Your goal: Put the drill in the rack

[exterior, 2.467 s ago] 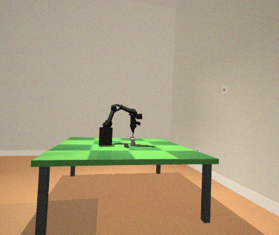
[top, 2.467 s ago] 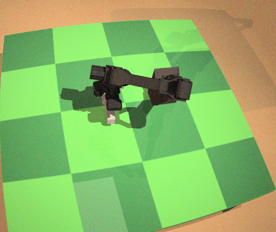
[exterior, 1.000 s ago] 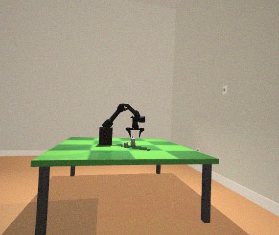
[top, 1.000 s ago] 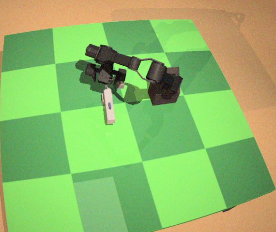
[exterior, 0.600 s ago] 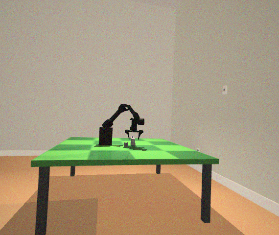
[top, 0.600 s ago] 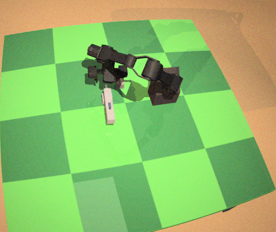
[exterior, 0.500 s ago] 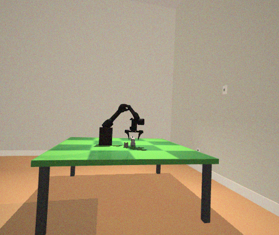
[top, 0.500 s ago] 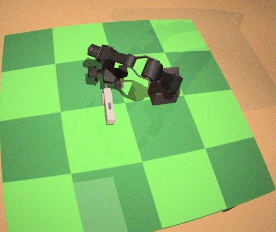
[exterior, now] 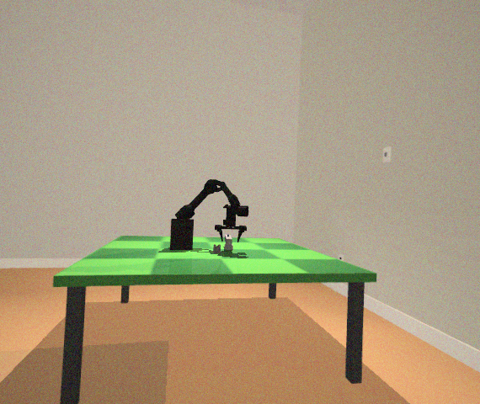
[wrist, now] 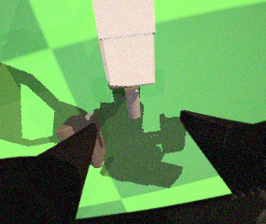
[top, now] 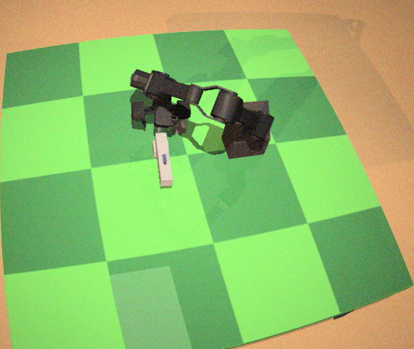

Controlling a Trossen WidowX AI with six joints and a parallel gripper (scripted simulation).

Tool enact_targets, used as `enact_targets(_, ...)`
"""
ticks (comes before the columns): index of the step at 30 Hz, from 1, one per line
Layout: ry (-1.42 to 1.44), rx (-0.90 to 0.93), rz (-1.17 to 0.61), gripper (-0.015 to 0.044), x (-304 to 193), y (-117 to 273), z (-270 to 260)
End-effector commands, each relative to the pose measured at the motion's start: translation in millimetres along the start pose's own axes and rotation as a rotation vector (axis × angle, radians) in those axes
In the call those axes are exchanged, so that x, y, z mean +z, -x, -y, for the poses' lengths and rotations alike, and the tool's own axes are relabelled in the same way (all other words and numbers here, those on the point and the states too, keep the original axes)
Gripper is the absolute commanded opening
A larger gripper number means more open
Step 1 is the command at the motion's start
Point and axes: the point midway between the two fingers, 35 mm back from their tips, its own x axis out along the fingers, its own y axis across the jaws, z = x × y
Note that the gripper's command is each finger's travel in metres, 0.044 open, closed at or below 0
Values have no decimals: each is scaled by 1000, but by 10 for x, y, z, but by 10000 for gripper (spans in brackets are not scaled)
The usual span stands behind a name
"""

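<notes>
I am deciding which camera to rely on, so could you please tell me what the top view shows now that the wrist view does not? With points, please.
Only the top view shows the small blue piece (top: 164,159) on the pale block and the arm's base (top: 245,144). Only the wrist view shows both fingertips clearly, standing apart. Both show the pale block (top: 164,169) (wrist: 130,61) and the checkered green table top (top: 155,225) (wrist: 226,61).
</notes>
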Motion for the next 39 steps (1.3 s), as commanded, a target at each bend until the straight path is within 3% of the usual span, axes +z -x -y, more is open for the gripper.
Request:
enact_targets(1,-7,5,6,440,34,-89,-17)
enact_targets(25,-7,6,10,440,136,-409,-34)
enact_targets(39,1,3,5,72,121,-378,-16)
